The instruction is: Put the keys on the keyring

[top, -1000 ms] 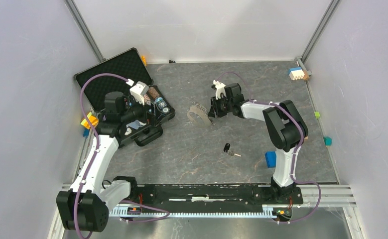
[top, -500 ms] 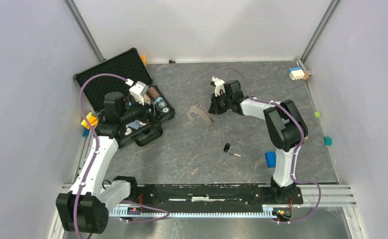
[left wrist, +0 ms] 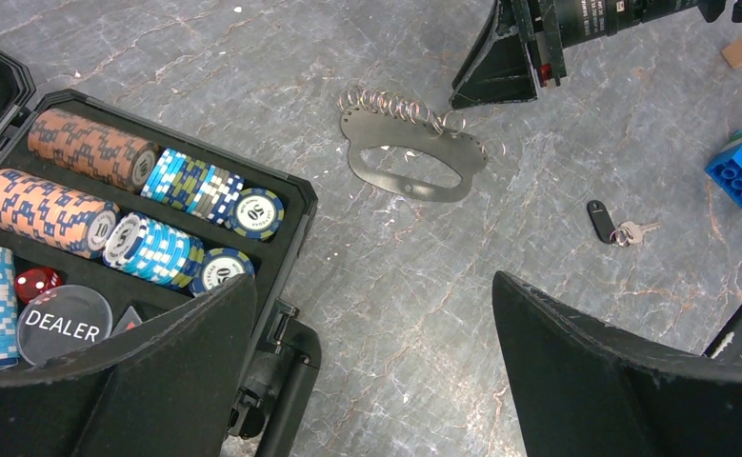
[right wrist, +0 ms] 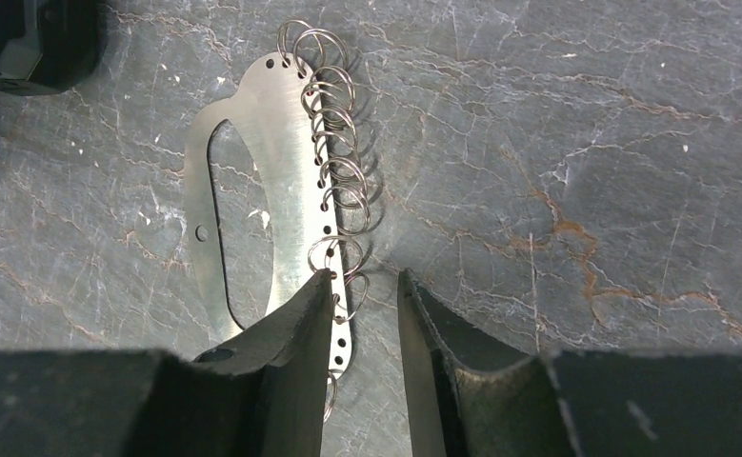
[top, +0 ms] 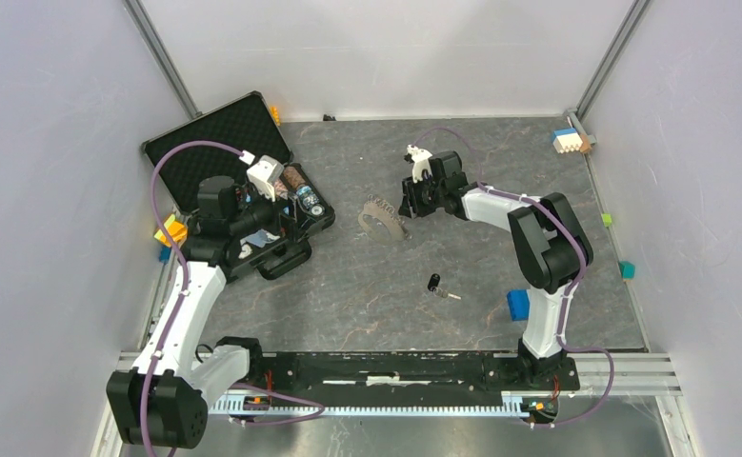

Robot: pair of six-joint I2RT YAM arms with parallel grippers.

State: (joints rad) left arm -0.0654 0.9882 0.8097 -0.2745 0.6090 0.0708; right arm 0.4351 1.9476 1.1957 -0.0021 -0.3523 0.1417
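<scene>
- on the overhead view, where is everything?
- my right gripper (top: 411, 203) sits at the keyring (top: 383, 219), mid-table. the key (top: 435, 284) lies apart, nearer my bases. my left gripper (top: 293, 211) hangs over the black case (top: 219, 129).
- left wrist?
- those jaws are spread wide, holding nothing.
- right wrist?
- there's a narrow gap between my fingers (right wrist: 300, 324), which straddle the keyring's ringed edge.

Place: lab test cell | white walls (top: 62, 190), aluminium posts (top: 162, 57), slate-look tabletop (top: 348, 295)
</scene>
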